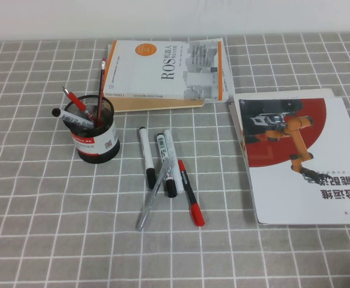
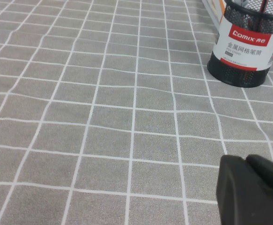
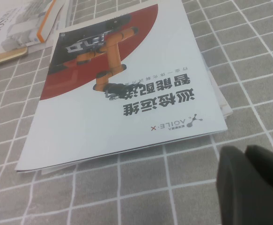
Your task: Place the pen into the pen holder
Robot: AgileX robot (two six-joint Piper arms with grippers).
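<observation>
The pen [image 1: 190,192], black barrel with a red cap and red tail, lies flat on the cloth right of the middle, beside three white markers [image 1: 146,157] and a thin silver-grey pen [image 1: 151,201]. The pen holder [image 1: 96,133], a black mesh cup with a white and red label, stands to the left and holds several pens; it also shows in the left wrist view [image 2: 245,47]. Neither arm shows in the high view. My left gripper [image 2: 244,161] is shut and empty, low over bare cloth short of the holder. My right gripper [image 3: 244,152] is shut and empty near the booklet's corner.
A white and red booklet [image 1: 295,156] lies at the right, also in the right wrist view [image 3: 127,84]. A white and orange book [image 1: 162,72] lies at the back behind the holder. Grey checked cloth [image 1: 42,228] covers the table.
</observation>
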